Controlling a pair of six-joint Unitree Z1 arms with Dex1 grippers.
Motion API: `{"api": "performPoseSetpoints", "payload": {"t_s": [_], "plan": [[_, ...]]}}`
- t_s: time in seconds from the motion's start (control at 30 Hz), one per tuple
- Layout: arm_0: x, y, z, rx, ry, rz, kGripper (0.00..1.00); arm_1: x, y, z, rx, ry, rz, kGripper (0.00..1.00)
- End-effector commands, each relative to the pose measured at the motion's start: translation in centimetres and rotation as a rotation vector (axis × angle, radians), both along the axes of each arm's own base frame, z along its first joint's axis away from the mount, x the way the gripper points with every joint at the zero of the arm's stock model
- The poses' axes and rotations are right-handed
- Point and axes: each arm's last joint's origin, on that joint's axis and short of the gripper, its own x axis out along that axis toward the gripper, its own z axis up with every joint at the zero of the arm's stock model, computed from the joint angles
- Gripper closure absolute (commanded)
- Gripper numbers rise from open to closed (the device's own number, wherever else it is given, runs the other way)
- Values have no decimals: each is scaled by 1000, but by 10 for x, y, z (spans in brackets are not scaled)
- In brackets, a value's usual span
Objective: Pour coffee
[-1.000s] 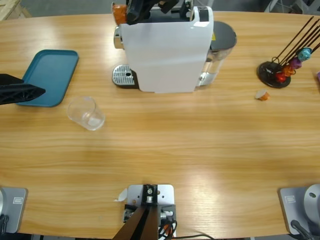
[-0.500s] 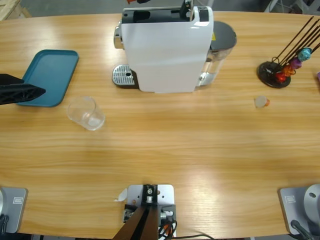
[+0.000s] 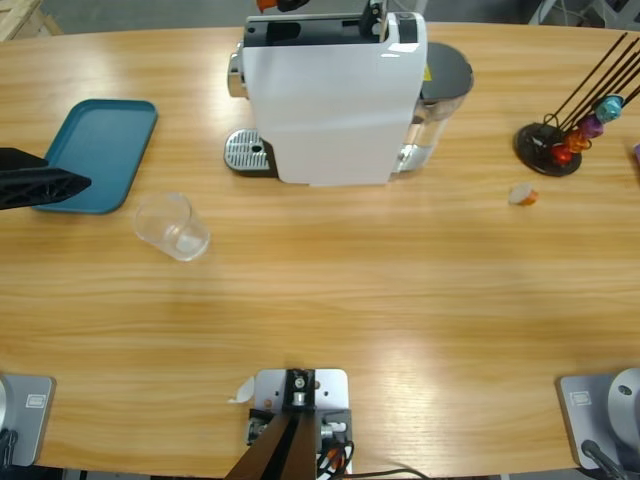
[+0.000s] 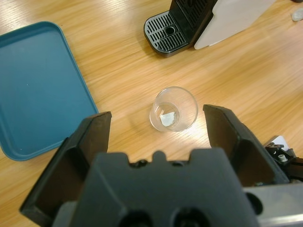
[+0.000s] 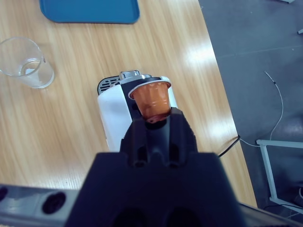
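No coffee is showing yet: the small clear glass tumbler (image 4: pixel 173 109) is standing empty on the wooden surface (image 3: pixel 400 290), fragile and slippery, best gripped mid-wall. The left pincer (image 4: pixel 158 137) is hovering spread above it. The right pincer (image 5: pixel 156 126) is pinching 1 orange capsule (image 5: pixel 150 99) over the white coffee machine (image 3: pixel 330 95).

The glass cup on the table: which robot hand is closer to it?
Left. The left gripper hovers open beside the cup; the right gripper holds an orange capsule above the coffee machine.
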Motion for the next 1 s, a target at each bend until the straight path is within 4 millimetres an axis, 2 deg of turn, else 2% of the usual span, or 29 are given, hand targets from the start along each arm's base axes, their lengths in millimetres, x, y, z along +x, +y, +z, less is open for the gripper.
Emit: {"api": "performPoseSetpoints", "payload": {"t_s": [0.03,0.5,1.0], "plan": [[-5,1,-9,8,17,-30,170,20,4,-40,-75,60,-20,1000],[-4,1,-9,8,17,-30,170,24,8,-49,-79,76,-18,1000],[-5,1,-9,8,15,-29,170,23,7,-47,-75,77,-22,999]]}}
